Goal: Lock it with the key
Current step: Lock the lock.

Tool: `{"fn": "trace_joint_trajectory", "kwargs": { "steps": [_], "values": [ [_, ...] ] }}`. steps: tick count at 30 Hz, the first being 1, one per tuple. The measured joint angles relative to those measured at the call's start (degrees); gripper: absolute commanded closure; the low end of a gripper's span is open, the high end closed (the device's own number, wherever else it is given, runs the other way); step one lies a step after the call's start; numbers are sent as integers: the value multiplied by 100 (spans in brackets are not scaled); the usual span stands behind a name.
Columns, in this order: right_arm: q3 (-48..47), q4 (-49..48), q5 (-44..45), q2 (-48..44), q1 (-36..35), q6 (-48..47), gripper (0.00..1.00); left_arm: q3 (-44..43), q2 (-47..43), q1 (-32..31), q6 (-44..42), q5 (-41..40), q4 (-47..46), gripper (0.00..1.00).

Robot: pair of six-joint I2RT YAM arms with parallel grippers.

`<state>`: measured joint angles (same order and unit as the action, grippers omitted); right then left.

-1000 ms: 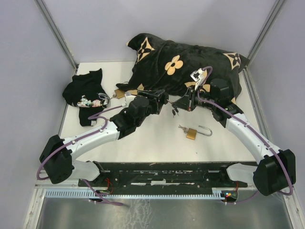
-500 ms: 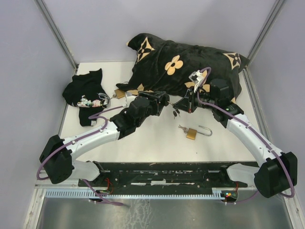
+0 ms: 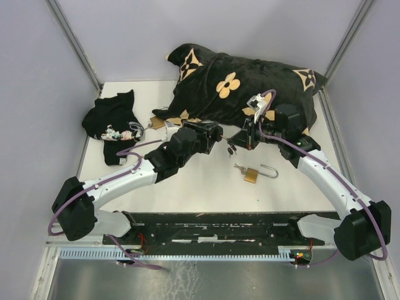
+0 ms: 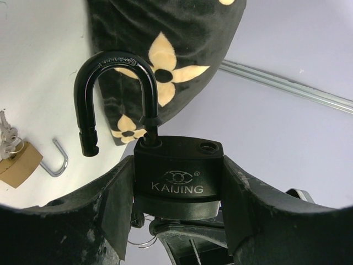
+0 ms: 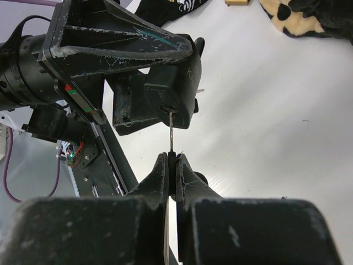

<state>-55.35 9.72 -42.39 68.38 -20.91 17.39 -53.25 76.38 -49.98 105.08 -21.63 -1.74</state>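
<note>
Mid-air above the table, left gripper clamps the black padlock by its body, shackle open, keyhole face presented to right gripper, whose fingers pinch the key, tip at the keyway, apparently aligned for turning.

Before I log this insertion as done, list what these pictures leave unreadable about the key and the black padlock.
- Right wrist view: the key is gripped in the shut right claw, head hidden by its fingers; its tip vanishes into the black padlock, depth unknown.
- Left wrist view: the keyhole face is hidden beneath the padlock body and the left claw.
- Top view: key and padlock too small, crowded by both claws.
</note>
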Motion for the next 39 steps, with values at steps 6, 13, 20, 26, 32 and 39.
{"fn": "trace_joint_trajectory", "kwargs": {
  "steps": [6,13,20,26,32,39],
  "values": [
    [-2,170,-22,0,-13,-122,98,0,0,39,-66,98,127,97],
    [-15,210,-2,2,-37,-219,98,-7,-4,111,-190,129,273,97],
    [-22,225,0,22,-46,-221,98,-22,-4,127,-256,192,293,97],
    [-85,221,52,234,-170,-223,98,-26,-4,168,-297,225,463,97],
    [-92,243,138,297,-247,-223,98,-37,-4,168,-297,225,595,97],
    [-122,243,199,380,-326,-221,98,-39,22,181,-297,192,612,97]
  ]
}}
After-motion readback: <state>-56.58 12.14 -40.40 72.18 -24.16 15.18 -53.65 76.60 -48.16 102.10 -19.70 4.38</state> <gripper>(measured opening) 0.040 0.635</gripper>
